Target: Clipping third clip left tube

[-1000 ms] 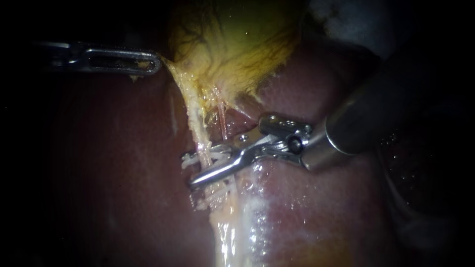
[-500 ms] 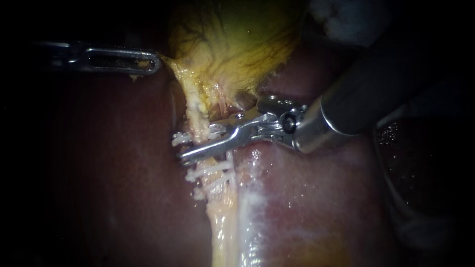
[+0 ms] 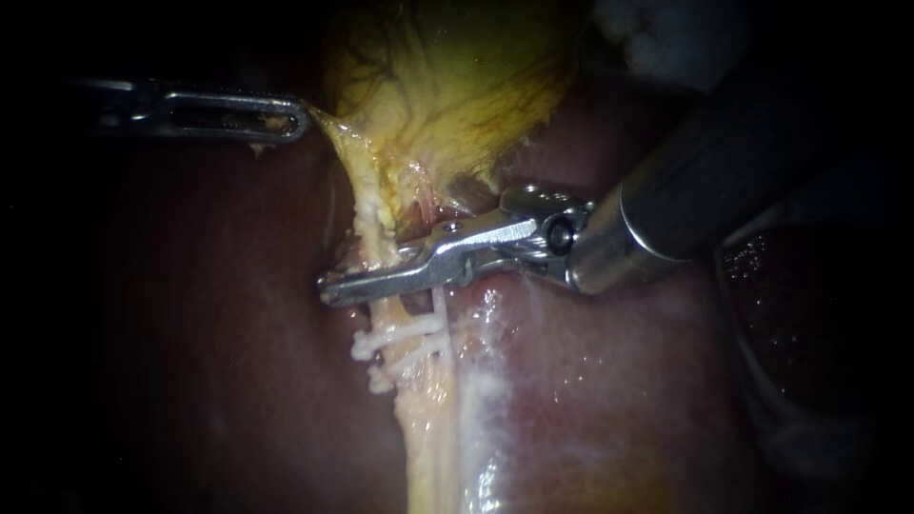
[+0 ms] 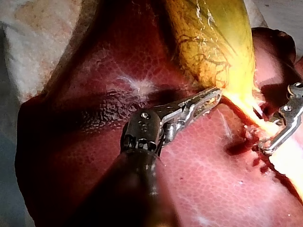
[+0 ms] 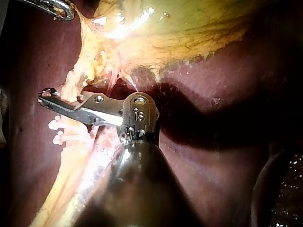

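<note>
The left instrument (image 3: 286, 122) pinches the gallbladder (image 3: 447, 86) edge in its jaws. Below it runs the left tube (image 3: 376, 224). In the last second the right instrument (image 3: 328, 288) climbed above the two clips (image 3: 400, 333) and its jaws closed across the tube, so the third clip is probably seating.

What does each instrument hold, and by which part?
Left instrument grips the gallbladder by its narrow end. Right instrument clamps the tube just above the two clips.

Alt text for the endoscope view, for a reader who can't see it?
The right instrument, entering from the upper right, has its jaws shut on a pale tube just above two white clips. The left instrument grips the edge of the gallbladder at upper left, over dark red liver.
</note>
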Available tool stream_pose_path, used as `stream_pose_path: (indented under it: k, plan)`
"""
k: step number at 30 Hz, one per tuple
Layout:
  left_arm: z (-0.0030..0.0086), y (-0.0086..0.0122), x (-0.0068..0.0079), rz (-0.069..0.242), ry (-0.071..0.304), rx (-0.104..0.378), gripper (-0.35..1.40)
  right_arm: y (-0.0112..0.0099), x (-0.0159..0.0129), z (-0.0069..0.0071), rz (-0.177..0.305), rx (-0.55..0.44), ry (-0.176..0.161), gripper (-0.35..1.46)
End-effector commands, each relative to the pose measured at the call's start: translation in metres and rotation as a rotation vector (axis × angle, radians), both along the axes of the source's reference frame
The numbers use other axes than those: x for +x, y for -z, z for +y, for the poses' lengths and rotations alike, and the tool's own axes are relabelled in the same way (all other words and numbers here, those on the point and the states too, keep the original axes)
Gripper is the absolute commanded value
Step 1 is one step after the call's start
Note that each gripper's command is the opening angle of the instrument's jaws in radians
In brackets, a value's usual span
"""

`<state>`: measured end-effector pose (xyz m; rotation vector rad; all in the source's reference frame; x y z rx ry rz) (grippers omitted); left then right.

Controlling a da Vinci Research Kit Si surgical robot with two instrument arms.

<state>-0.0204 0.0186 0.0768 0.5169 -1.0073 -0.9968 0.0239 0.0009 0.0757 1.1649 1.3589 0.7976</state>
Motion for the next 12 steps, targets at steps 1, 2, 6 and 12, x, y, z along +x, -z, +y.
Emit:
stream_pose_path:
  k: [1, 2, 6, 12]
  plan:
    - [0.0000, 0.0000, 0.0000, 0.001, 0.001, 0.000, -0.35, -0.0002, -0.0001, 0.0000, 0.006, -0.002, 0.010, -0.35]
    - [0.0000, 0.0000, 0.0000, 0.001, 0.001, 0.000, -0.35, -0.0003, -0.0001, -0.0001, 0.008, -0.004, 0.016, -0.35]
    - [0.0000, 0.0001, 0.0001, 0.001, 0.001, 0.000, -0.35, -0.0006, 0.0000, -0.0004, 0.010, -0.007, 0.019, -0.35]
    - [0.0000, 0.0001, 0.0001, 0.000, 0.001, 0.001, -0.35, -0.0006, -0.0001, -0.0004, 0.010, -0.007, 0.019, -0.35]
